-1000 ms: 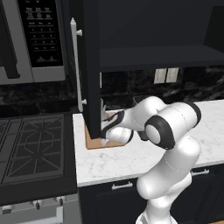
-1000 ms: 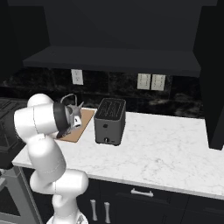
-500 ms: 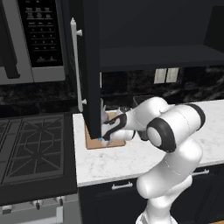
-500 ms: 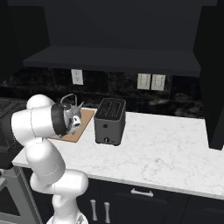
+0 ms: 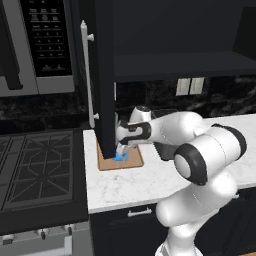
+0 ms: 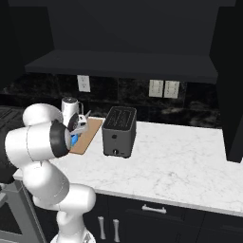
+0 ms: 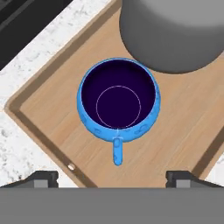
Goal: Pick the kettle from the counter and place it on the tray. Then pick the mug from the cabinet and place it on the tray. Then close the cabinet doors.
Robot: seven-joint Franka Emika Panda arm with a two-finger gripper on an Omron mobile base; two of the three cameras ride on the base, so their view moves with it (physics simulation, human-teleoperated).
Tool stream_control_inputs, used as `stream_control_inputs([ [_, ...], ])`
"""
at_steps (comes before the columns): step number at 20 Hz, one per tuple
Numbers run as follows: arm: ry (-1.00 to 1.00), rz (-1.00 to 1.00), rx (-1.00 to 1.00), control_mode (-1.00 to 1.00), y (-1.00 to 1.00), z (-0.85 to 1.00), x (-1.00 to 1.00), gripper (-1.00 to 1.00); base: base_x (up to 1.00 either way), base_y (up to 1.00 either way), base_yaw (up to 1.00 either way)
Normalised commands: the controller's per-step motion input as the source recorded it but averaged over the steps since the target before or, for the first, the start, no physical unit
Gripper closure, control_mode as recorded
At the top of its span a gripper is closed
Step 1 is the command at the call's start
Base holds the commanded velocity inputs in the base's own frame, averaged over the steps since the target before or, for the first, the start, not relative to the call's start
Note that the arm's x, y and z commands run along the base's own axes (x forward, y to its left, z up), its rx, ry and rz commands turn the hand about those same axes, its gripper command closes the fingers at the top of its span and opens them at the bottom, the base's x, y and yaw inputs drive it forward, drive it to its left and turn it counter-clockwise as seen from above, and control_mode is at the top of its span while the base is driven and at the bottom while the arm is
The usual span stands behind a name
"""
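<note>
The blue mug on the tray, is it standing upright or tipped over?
Upright. In the hand view the mug shows its round open mouth from above, base flat on the tray, beside the kettle.

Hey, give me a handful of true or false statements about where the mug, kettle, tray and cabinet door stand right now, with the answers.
1. The mug stands upright on the tray. True.
2. The gripper is shut on the mug. False: its fingertips stand wide apart, clear of it.
3. The kettle is on the tray beside the mug. True.
4. The cabinet door is closed. False: it stands open.
5. The toaster sits on the tray. False: it sits on the counter.
</note>
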Motion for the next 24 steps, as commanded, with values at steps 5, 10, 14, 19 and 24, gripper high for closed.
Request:
stream_control_inputs([
  [5,-0.05,0.00,0.01,-1.00,-0.10,0.53,-0.36,-1.00,0.00,0.00,0.00],
  [10,-0.21,0.00,0.04,-1.00,-0.02,0.54,-0.47,-1.00,0.00,0.00,0.00],
  [14,-0.35,0.01,0.01,-1.00,-0.03,0.61,-0.53,-1.00,0.00,0.00,0.00],
  [19,-0.30,0.23,0.00,-1.00,-0.01,0.58,-0.55,-1.00,0.00,0.00,0.00],
  [24,-0.23,0.44,0.00,-1.00,0.00,0.57,-0.60,-1.00,0.00,0.00,0.00],
])
